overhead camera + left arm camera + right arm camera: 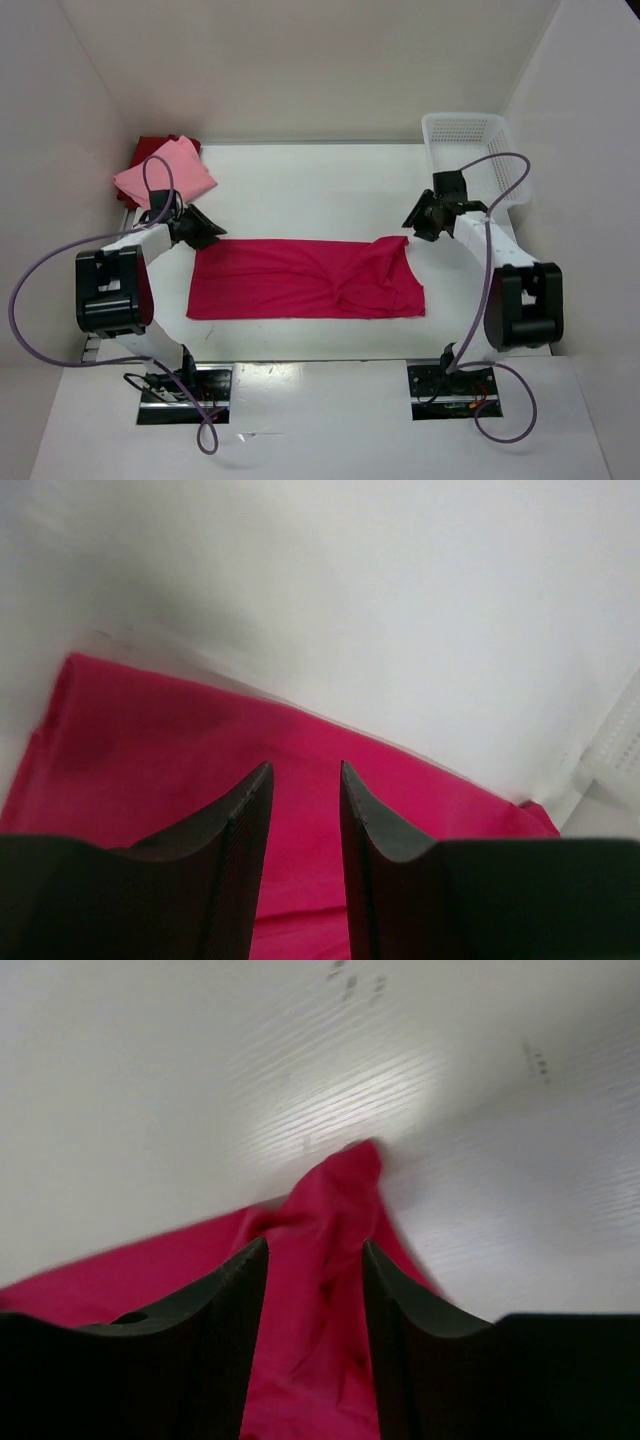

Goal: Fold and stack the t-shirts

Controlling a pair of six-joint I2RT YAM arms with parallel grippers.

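Observation:
The bright crimson-pink t-shirt (pixel 305 278) lies flat on the table as a long folded strip, creased at its right end. My left gripper (pixel 212 232) hovers at its far left corner, open and empty, with the shirt (pixel 150 740) under the fingers (pixel 240 830). My right gripper (pixel 412 222) hovers at the far right corner, open, with the pointed shirt corner (pixel 335 1200) below and between its fingers (pixel 400 1300). The light pink t-shirt (pixel 165 172) lies folded on top of the dark red t-shirt (pixel 150 147) at the far left.
A white mesh basket (pixel 470 150) stands at the far right corner, behind my right arm; its edge shows in the left wrist view (pixel 615 740). White walls enclose the table on the left, back and right.

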